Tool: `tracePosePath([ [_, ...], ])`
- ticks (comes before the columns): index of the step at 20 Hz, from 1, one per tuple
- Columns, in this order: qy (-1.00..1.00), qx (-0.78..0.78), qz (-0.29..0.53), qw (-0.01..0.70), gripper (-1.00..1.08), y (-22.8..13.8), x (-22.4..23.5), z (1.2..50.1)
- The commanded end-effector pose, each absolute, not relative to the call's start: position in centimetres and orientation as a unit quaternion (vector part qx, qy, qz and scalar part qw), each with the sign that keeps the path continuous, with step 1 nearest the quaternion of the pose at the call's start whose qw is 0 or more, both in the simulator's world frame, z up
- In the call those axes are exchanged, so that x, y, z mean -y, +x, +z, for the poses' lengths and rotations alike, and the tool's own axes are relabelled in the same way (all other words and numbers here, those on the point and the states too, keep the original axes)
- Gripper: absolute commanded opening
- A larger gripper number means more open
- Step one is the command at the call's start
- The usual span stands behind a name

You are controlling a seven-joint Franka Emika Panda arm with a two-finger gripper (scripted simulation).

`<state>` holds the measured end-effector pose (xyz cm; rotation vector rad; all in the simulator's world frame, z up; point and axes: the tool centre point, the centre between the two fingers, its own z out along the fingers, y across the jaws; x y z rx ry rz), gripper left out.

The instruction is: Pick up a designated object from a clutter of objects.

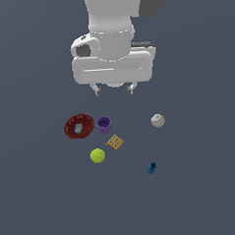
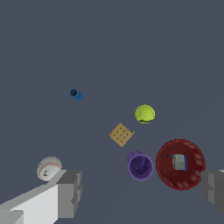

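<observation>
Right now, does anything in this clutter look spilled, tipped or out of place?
Nothing stands out. The purple cup stands upright beside the red bowl, which holds a small grey-blue item. The tennis ball, cracker and baseball lie apart, untouched.

Matt fuzzy tennis ball (image 1: 97,155)

The exterior view looks steeply down from well back, the arm hanging in at twelve o'clock. The wrist view sits nearer, seemingly facing the opposite way: the tennis ball (image 1: 97,155) (image 2: 145,113) lies at seven o'clock outside, three o'clock here. Both share the clutter.
</observation>
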<state>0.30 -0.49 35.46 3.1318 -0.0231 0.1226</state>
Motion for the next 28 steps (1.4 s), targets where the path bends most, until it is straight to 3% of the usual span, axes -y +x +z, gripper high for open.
tracePosePath([
  [1,0.999,0.007,0.039,0.004,1.0,0.3,0.5,35.5],
  [17,0.999,0.019,0.044,0.013,1.0,0.7,1.0,34.3],
  [28,0.996,0.085,0.033,0.002,1.0,3.4,2.9,28.8],
])
